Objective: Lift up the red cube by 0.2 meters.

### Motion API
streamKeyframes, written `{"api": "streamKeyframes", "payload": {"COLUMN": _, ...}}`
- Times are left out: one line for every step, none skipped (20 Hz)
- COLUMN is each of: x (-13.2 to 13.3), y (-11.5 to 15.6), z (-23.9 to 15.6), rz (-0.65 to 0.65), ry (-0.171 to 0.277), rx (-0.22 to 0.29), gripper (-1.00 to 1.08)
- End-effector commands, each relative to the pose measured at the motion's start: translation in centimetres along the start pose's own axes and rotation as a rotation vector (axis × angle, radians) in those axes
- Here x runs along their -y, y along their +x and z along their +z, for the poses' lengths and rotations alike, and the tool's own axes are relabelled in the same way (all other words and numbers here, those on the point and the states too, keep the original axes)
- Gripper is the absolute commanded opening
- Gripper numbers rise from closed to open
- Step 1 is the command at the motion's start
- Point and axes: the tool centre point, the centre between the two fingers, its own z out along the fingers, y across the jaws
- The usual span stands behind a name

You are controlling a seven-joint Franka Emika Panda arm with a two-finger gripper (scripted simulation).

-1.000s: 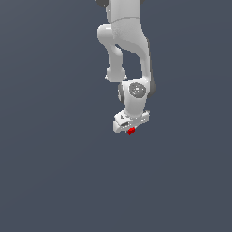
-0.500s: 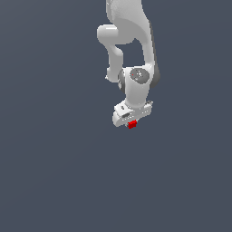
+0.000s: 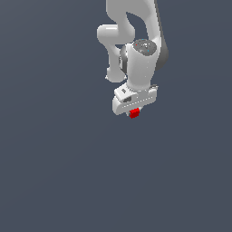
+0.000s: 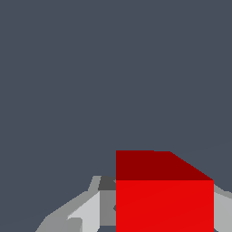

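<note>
Exterior view: arm [image 3: 136,41] cut off by top edge, gripper [image 3: 134,108] fingers hidden behind its body and the red cube [image 3: 134,113]; wrist view: red cube [image 4: 164,199] cut by frame edge, fingers [image 4: 86,210] partly hidden behind it.

My glossy white, rounded-link robot arm [image 3: 136,27]: dark grey joint band, grey disc cap with tiny coloured dots, boxy white gripper [image 3: 134,103], light grey fingers [image 4: 86,213].
</note>
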Motion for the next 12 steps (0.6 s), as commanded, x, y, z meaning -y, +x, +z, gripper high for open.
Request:
{"api": "streamKeyframes", "payload": {"x": 0.0, "y": 0.0, "z": -1.7, "rz": 0.0, "ry": 0.0, "rx": 0.001, "gripper": -1.0}}
{"api": "streamKeyframes", "payload": {"x": 0.0, "y": 0.0, "z": -2.3, "rz": 0.0, "ry": 0.0, "rx": 0.001, "gripper": -1.0}}
{"api": "streamKeyframes", "payload": {"x": 0.0, "y": 0.0, "z": -2.8, "rz": 0.0, "ry": 0.0, "rx": 0.001, "gripper": -1.0}}
{"api": "streamKeyframes", "payload": {"x": 0.0, "y": 0.0, "z": -3.2, "rz": 0.0, "ry": 0.0, "rx": 0.001, "gripper": -1.0}}
{"api": "streamKeyframes", "payload": {"x": 0.0, "y": 0.1, "z": -3.6, "rz": 0.0, "ry": 0.0, "rx": 0.001, "gripper": -1.0}}
{"api": "streamKeyframes", "payload": {"x": 0.0, "y": 0.1, "z": -3.9, "rz": 0.0, "ry": 0.001, "rx": 0.0, "gripper": -1.0}}
{"api": "streamKeyframes", "payload": {"x": 0.0, "y": 0.1, "z": -4.2, "rz": 0.0, "ry": 0.001, "rx": 0.0, "gripper": -1.0}}
{"api": "streamKeyframes", "payload": {"x": 0.0, "y": 0.1, "z": -4.4, "rz": 0.0, "ry": 0.001, "rx": 0.0, "gripper": -1.0}}
{"api": "streamKeyframes", "payload": {"x": -0.1, "y": 0.1, "z": -4.5, "rz": 0.0, "ry": 0.001, "rx": 0.0, "gripper": -1.0}}
{"api": "streamKeyframes", "payload": {"x": -0.1, "y": 0.2, "z": -4.6, "rz": 0.0, "ry": 0.001, "rx": 0.0, "gripper": -1.0}}
{"api": "streamKeyframes", "payload": {"x": -0.1, "y": 0.2, "z": -4.6, "rz": 0.001, "ry": 0.0, "rx": 0.001, "gripper": -1.0}}
{"api": "streamKeyframes", "payload": {"x": -0.1, "y": 0.2, "z": -4.6, "rz": 0.001, "ry": 0.0, "rx": 0.001, "gripper": -1.0}}
